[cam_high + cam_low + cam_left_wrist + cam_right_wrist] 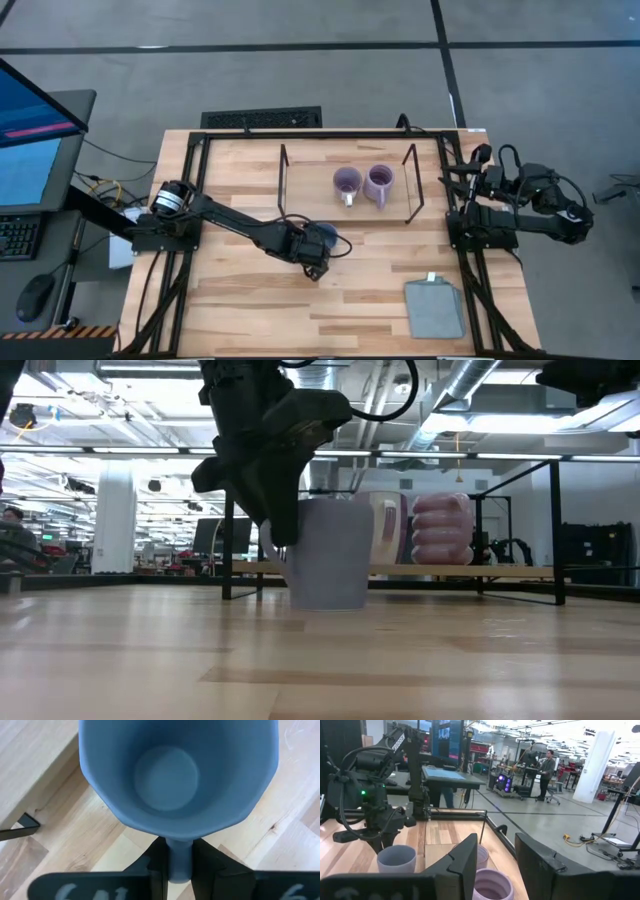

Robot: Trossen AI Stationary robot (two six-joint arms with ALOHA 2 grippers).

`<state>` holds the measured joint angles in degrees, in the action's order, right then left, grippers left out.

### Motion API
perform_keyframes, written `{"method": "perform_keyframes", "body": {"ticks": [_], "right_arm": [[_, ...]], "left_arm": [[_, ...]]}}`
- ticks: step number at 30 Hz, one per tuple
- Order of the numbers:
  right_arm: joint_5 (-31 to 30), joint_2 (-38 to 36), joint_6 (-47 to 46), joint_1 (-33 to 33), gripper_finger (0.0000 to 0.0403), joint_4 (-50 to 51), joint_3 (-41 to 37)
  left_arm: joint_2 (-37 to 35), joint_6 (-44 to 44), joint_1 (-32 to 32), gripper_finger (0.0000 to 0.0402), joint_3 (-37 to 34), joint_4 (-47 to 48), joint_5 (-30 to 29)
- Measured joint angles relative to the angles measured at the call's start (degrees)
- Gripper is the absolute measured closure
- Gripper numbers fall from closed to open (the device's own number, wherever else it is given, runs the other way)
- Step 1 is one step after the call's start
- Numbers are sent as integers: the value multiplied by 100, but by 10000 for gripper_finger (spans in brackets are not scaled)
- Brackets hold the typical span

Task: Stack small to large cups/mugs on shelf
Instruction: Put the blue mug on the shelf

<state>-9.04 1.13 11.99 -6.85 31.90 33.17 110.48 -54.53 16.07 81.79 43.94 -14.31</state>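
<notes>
Pinching smooth blue mug's (175,775) handle, left gripper (179,862), two purple mugs (363,184) on wooden shelf (300,175).

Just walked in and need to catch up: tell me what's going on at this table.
The left gripper is shut on the handle of the blue mug, which stands on the table in front of the shelf. Two purple mugs already sit side by side on the shelf, not stacked. The right gripper waits at the table's right edge, holding nothing. A grey cloth lies near the front right corner.
</notes>
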Motion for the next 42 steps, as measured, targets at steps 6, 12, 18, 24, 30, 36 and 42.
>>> {"method": "perform_keyframes", "body": {"ticks": [6, 12, 18, 24, 30, 36, 42], "right_arm": [[0, 0, 0, 0, 250, 0, 0], [0, 0, 0, 0, 248, 0, 0], [0, 0, 0, 0, 250, -2, 0], [0, -1, 0, 2, 248, -2, 0], [-1, 0, 0, 0, 249, -2, 0], [-2, 0, 0, 0, 249, -2, 0], [0, -1, 0, 0, 248, -2, 0]], "left_arm": [[0, -91, 14, 367, 1, -89, 24], [-25, -191, 13, 367, 3, -82, 41], [-275, -261, 16, 367, 1, -54, 92], [-534, -616, 14, 367, 1, 183, -112], [-664, -681, 14, 367, 100, 284, -218], [-667, -703, -89, 367, 729, 885, -541], [-673, -1217, -342, 367, 1408, 2008, -773]]}}
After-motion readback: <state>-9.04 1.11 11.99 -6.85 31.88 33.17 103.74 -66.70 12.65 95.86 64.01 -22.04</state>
